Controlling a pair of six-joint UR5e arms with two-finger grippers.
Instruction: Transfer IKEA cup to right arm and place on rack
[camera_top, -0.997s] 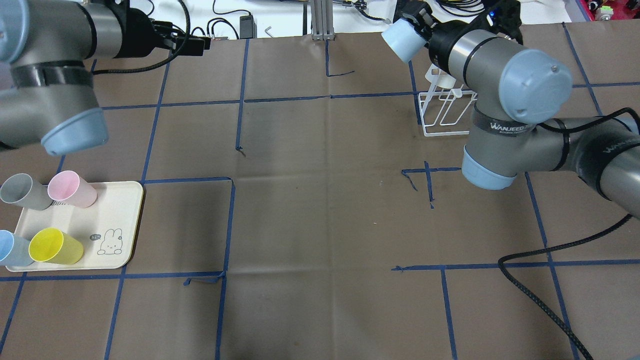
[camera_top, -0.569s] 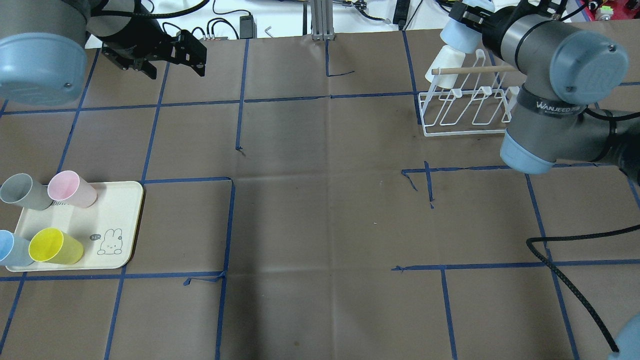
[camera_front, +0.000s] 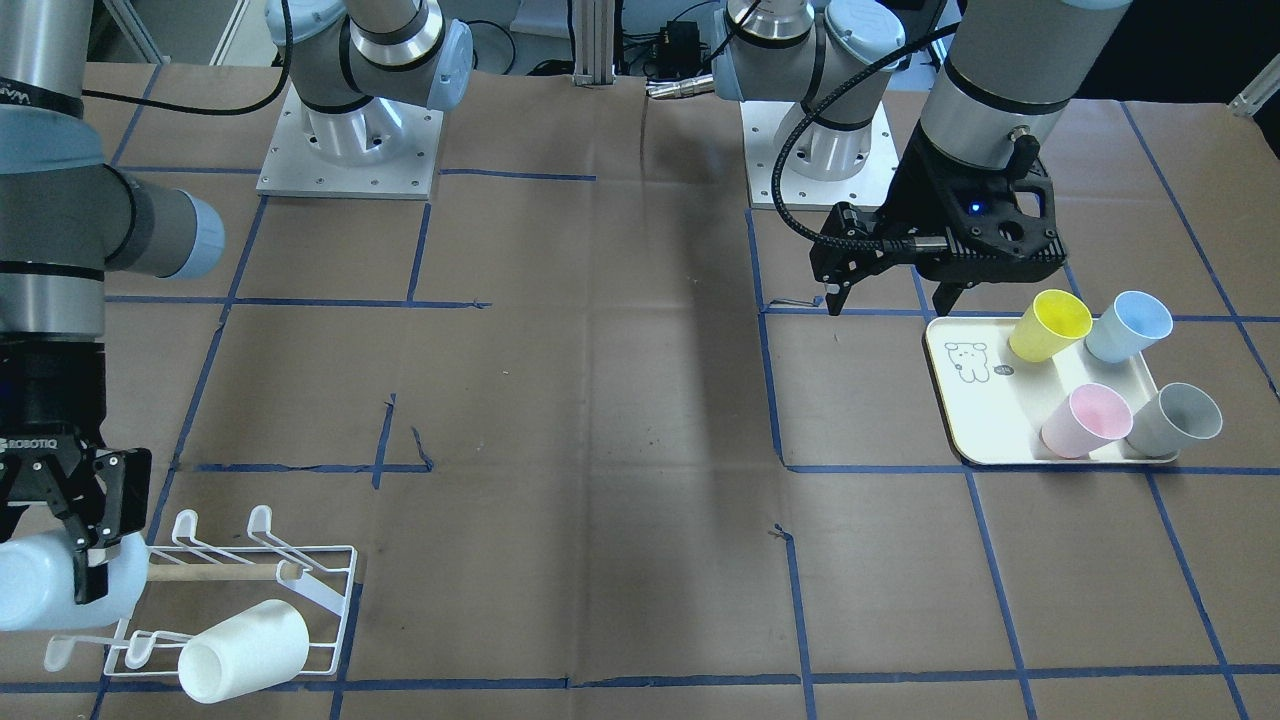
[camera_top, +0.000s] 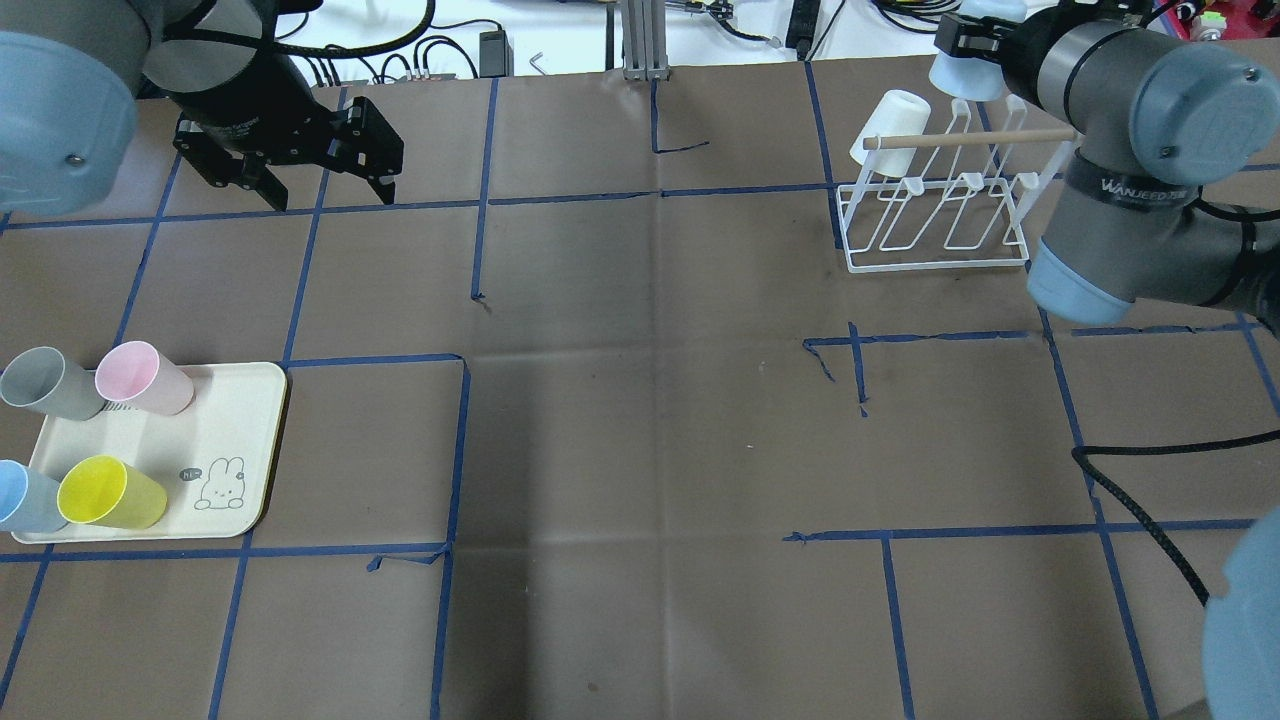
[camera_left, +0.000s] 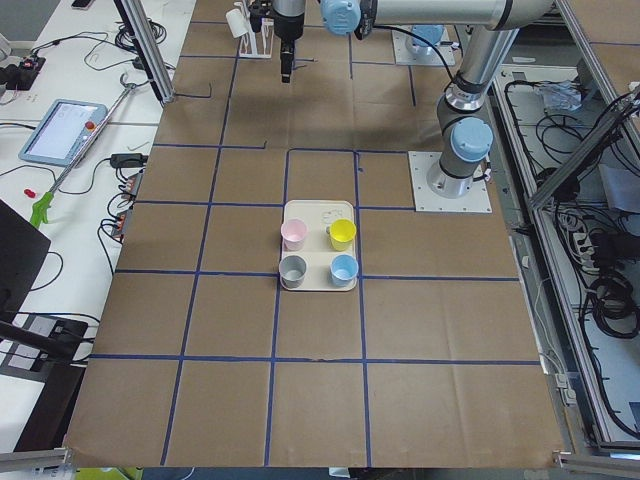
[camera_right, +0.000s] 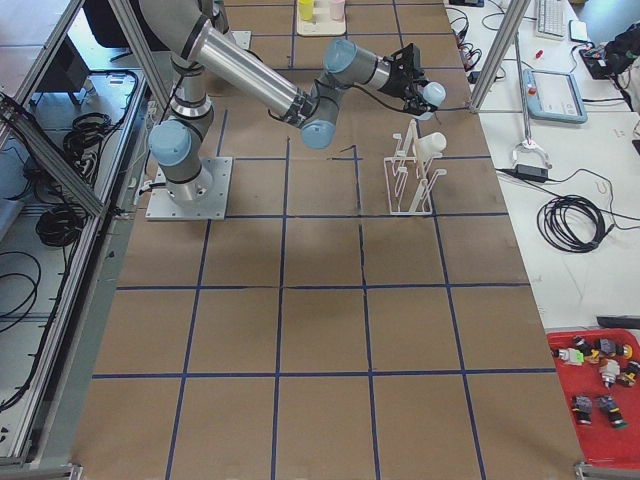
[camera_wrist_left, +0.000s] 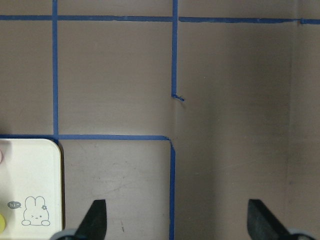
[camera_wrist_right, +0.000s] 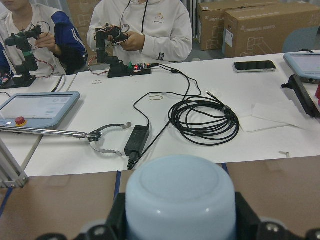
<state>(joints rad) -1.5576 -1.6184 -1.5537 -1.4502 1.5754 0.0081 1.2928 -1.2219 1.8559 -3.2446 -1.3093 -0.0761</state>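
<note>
My right gripper (camera_top: 968, 55) is shut on a pale blue cup (camera_top: 962, 78) and holds it on its side above the rack's far right end. In the front view the gripper (camera_front: 55, 560) and cup (camera_front: 30, 600) sit at the dowel's end. The right wrist view shows the cup's base (camera_wrist_right: 180, 200) between the fingers. The white wire rack (camera_top: 935, 220) carries a white cup (camera_top: 890, 120) on its far left prong. My left gripper (camera_top: 330, 195) is open and empty, pointing down above bare table beyond the tray; the left wrist view shows its fingertips (camera_wrist_left: 95, 217) wide apart.
A cream tray (camera_top: 235, 420) at the near left holds grey (camera_top: 45, 382), pink (camera_top: 145, 378), blue (camera_top: 20, 497) and yellow (camera_top: 110, 492) cups. The right arm's cable (camera_top: 1150, 500) trails over the table at right. Cables and a tablet lie beyond the far edge.
My right arm has swung right with the blue cup, uncovering the rack and bringing the cup over its far right end. My left gripper has turned downward and moved nearer over the table.
</note>
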